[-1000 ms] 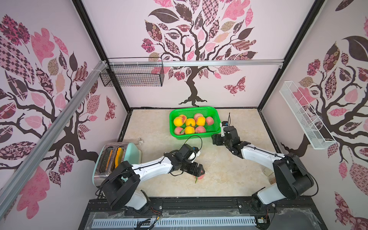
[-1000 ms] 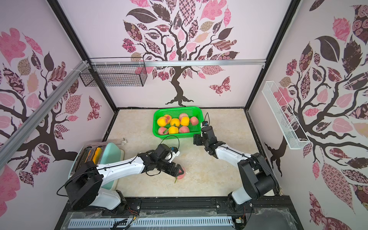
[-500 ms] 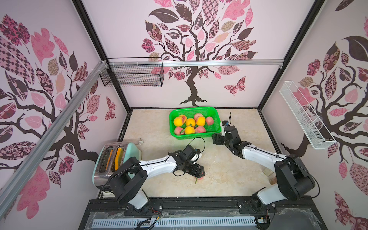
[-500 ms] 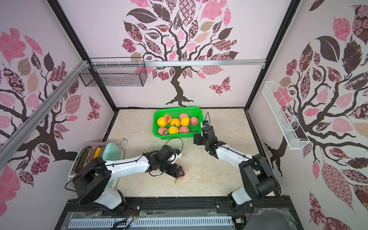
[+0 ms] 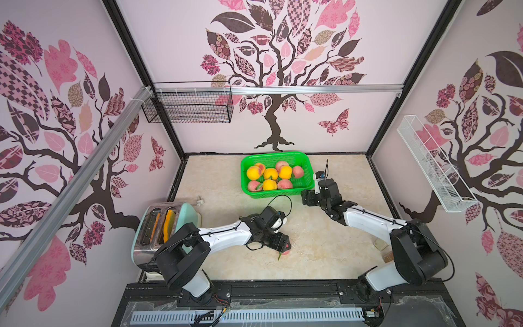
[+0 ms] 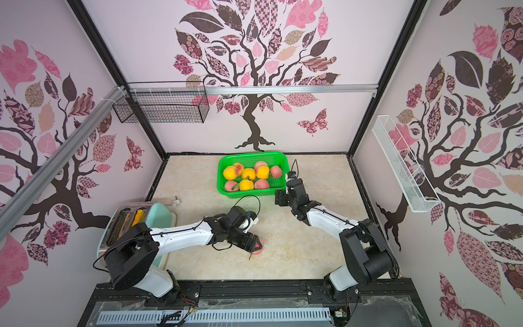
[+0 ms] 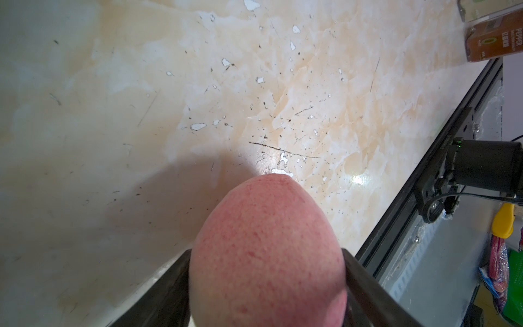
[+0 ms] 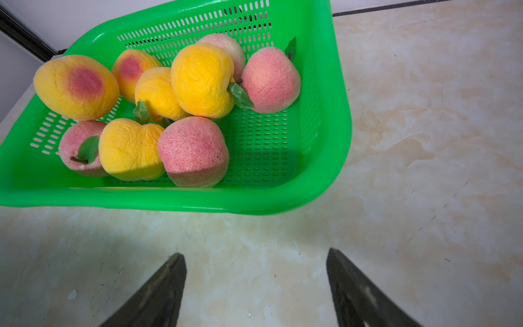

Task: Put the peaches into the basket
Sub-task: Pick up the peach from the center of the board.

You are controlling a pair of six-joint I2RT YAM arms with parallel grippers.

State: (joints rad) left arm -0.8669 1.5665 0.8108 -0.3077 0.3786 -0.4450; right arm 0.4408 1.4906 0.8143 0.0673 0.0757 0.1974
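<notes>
left tool (image 5: 283,247): closing on pink peach (image 7: 267,249), jaws at both its sides, not yet gripping, peach on tabletop (image 7: 141,113) | right tool (image 8: 256,253): jaws apart, holding nothing, above bare tabletop | basket (image 8: 198,202): just ahead of right tool, well apart from left tool, contains nine other peaches (image 8: 201,82)
</notes>
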